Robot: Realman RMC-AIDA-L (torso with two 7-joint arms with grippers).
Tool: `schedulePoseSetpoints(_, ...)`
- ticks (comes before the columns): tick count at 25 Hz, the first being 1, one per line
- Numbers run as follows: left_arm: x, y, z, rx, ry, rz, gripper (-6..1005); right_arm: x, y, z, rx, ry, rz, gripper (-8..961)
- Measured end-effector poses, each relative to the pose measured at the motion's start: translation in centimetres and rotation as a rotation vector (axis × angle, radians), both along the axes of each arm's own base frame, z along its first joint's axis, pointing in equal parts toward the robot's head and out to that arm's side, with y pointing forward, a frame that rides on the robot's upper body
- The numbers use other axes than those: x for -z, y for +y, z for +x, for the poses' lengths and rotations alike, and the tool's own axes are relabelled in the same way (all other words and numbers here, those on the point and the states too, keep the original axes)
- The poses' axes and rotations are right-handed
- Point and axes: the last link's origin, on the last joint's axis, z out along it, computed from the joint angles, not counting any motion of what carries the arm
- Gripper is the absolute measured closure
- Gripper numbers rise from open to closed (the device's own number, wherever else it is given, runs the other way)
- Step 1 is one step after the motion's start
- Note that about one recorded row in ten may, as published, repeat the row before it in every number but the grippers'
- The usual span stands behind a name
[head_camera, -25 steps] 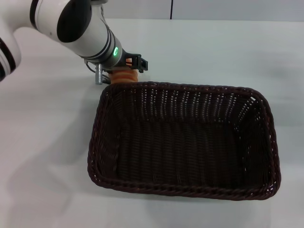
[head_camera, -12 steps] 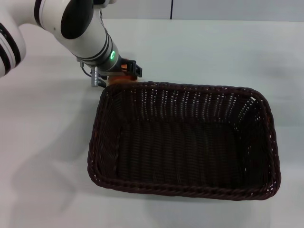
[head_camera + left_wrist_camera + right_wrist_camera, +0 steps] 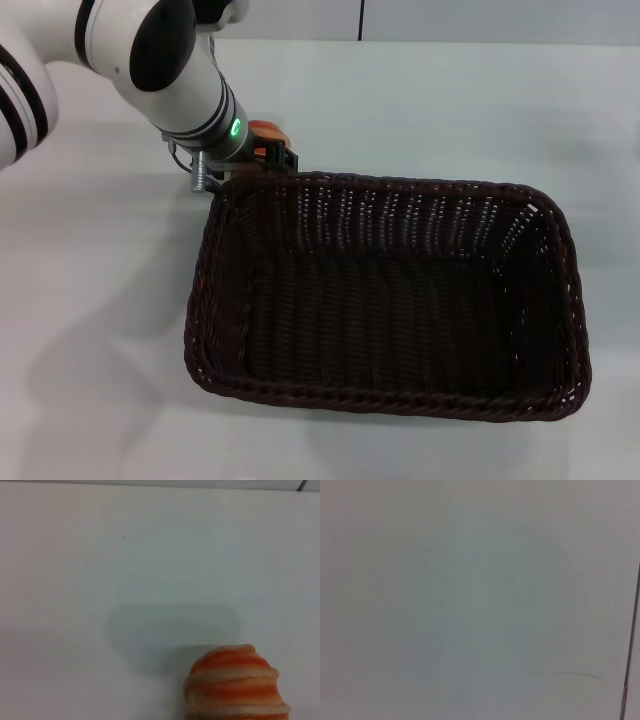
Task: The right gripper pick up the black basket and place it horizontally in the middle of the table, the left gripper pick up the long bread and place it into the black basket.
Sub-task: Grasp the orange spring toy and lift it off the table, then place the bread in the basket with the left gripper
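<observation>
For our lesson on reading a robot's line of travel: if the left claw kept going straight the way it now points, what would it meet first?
Probably only bare table. The left claw, open near the long bread, points past the black basket's far rim, though depth is unclear.

1. I seem to be in a lab or robot test room, not a home: I work on a plain white table (image 3: 450, 110) with no cloth and no kitchen fittings.
2. My own left arm (image 3: 170, 70) at ten o'clock is smooth white machine casing with a green status light.
3. At twelve o'clock, past the table's far edge, stands a bare grey wall (image 3: 480, 20) split by one dark vertical seam, like panelling or a partition.
4. The props look staged: a woven black basket (image 3: 385, 290) and a striped toy long bread (image 3: 235, 687).
</observation>
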Motion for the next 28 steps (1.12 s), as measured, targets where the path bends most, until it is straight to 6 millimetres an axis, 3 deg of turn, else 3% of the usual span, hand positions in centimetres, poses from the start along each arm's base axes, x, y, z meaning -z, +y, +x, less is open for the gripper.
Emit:
schedulePoseSetpoints(6, 0.0, 0.0, 0.3, 0.022, 0.002, -0.003, 137, 0.1, -0.1, 0.0, -0.001, 0.002, 0.0, 752)
schedulePoseSetpoints(14, -0.3, 0.1, 0.7, 0.06, 0.003, -0.016, 296, 0.4, -0.2, -0.1, -0.001, 0.008, -0.004, 751)
schedulePoseSetpoints(19, -2.6, 0.5, 1.8, 0.147, -0.055, 0.01, 376, 0.4, -0.2, -0.1, 0.0, 0.009, -0.002, 752)
schedulePoseSetpoints(24, -7.0, 0.5, 5.6, 0.387, -0.054, 0.043, 407, 0.3, -0.1, -0.1, 0.003, 0.008, 0.002, 752)
schedulePoseSetpoints(28, -9.6, -1.7, 10.1, 0.598, -0.029, 0.001, 439, 0.3, 0.0, -0.1, 0.005, 0.005, 0.001, 752)
